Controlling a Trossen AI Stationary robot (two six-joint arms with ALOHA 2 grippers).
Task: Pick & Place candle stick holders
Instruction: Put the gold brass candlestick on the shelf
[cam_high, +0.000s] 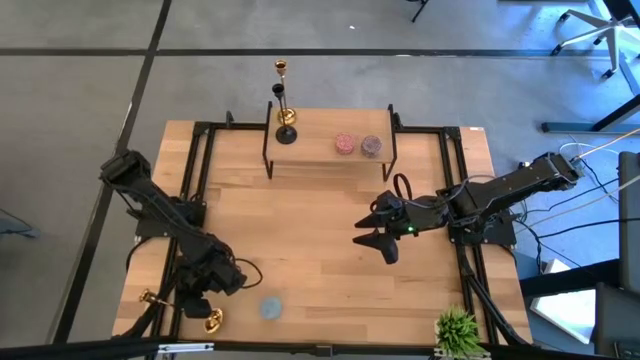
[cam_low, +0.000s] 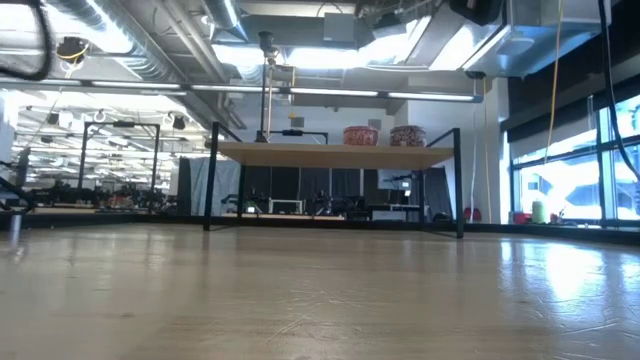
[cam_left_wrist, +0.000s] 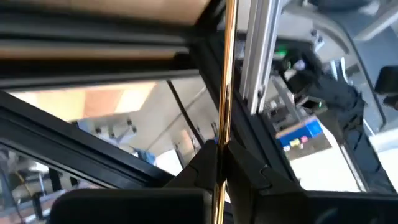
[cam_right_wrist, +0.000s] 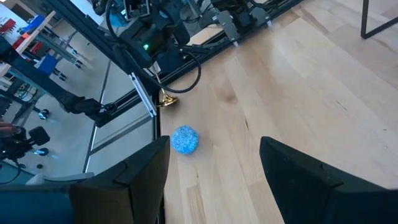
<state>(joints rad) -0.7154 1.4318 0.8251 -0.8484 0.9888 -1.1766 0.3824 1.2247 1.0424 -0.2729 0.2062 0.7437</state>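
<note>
Candle stick holder one (cam_high: 212, 319) is held up, tilted, above the desk's (cam_high: 330, 250) near left corner, its round base over the wood and its cup end past the left frame rail. The left gripper (cam_high: 197, 302) is over its stem, jaws clenched on the thin gold stem (cam_left_wrist: 222, 124), as the left wrist view shows. A small blue ball (cam_high: 270, 308) rests just beside it, near the near edge. A green plant (cam_high: 457, 329) stands at the near right corner.

Risk, as a judgement: the stem is slim and polished, so it may pivot or slip in the jaws while held; the base may clip the black frame rail (cam_high: 190, 190) at the left edge.

The right gripper (cam_high: 375, 238) waits toward the right edge, jaws released, grasping nothing.

At the far edge stands a raised shelf (cam_high: 330, 148). It carries candle stick holder two (cam_high: 285, 105), upright at its left end, and two small patterned bowls (cam_high: 357, 145); their contents cannot be determined.
</note>
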